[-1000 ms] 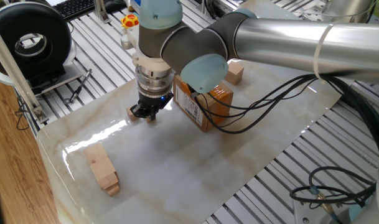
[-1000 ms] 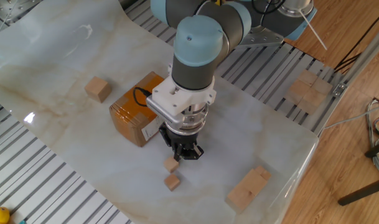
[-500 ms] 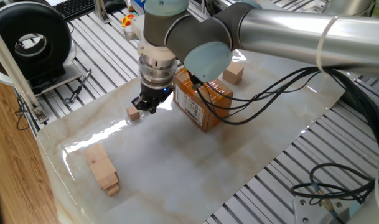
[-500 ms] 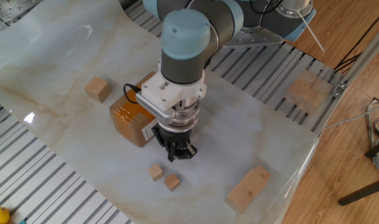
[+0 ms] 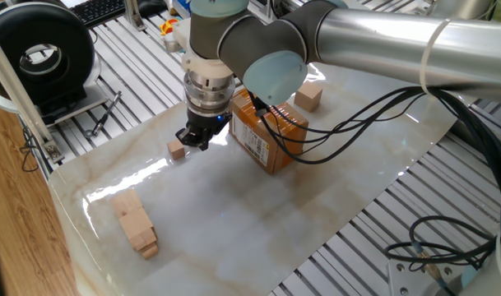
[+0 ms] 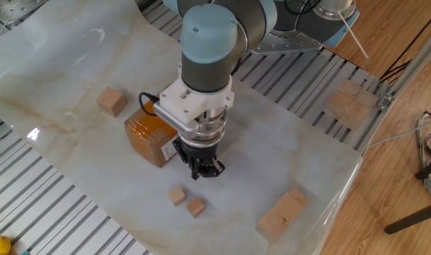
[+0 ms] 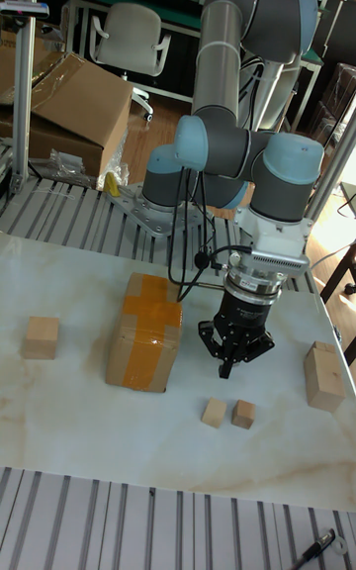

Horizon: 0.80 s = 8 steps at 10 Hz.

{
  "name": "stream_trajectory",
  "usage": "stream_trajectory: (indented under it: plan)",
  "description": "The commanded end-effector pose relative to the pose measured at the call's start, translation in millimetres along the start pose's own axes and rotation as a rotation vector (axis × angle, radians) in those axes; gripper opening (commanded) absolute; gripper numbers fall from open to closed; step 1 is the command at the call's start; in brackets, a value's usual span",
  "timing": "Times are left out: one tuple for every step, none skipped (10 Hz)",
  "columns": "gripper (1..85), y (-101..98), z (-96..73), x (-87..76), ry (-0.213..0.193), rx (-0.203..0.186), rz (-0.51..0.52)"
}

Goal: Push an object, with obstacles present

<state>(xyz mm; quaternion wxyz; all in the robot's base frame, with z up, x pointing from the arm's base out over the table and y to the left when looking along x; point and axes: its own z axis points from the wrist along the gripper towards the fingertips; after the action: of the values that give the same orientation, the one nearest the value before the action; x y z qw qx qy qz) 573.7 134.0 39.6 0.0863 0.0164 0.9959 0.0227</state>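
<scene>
Two small light-tan cubes lie side by side near the table's front edge. The left one (image 6: pixel 177 195) (image 7: pixel 214 413) is the object; its twin (image 6: pixel 195 207) (image 7: pixel 243 415) sits just to its right. My gripper (image 6: pixel 201 170) (image 7: pixel 233 360) (image 5: pixel 194 140) points straight down, shut on nothing, a short way behind the two cubes and clear of both. In the view from the arm's side only one small cube (image 5: pixel 177 149) shows, left of the gripper. The taped cardboard box (image 6: pixel 150 134) (image 7: pixel 143 331) (image 5: pixel 268 131) stands close beside the gripper.
A bigger wooden cube (image 6: pixel 111 100) (image 7: pixel 41 337) (image 5: pixel 308 98) lies beyond the box. Long stacked blocks (image 6: pixel 282 214) (image 5: pixel 136 222) (image 7: pixel 323 375) rest near the table's other end. More blocks (image 6: pixel 348 103) sit on the slatted frame. Cables trail over the box.
The object has slid sideways from in front of the gripper to beside its twin. The gripper has pulled back a little toward the box and now holds still.
</scene>
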Motion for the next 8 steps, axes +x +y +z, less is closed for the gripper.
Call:
stream_trajectory:
  plan:
    - [11.0,6.4,-3.1,-1.6,-0.008,-0.02,0.019]
    - [11.0,5.8,-3.2,-6.4,-0.027,-0.017,0.019]
    - [11.0,4.6,-3.2,-6.4,-0.027,-0.013,0.023]
    - [10.7,4.2,-3.1,-5.7,-0.024,-0.011,0.025]
    - [10.7,3.8,-3.1,-5.7,-0.024,-0.01,0.028]
    - [10.7,3.8,-3.1,-5.7,-0.024,-0.01,0.028]
    - [10.7,3.8,-3.1,-6.1,-0.026,-0.01,0.031]
    - [10.0,1.4,-3.1,-5.0,-0.021,-0.001,0.031]
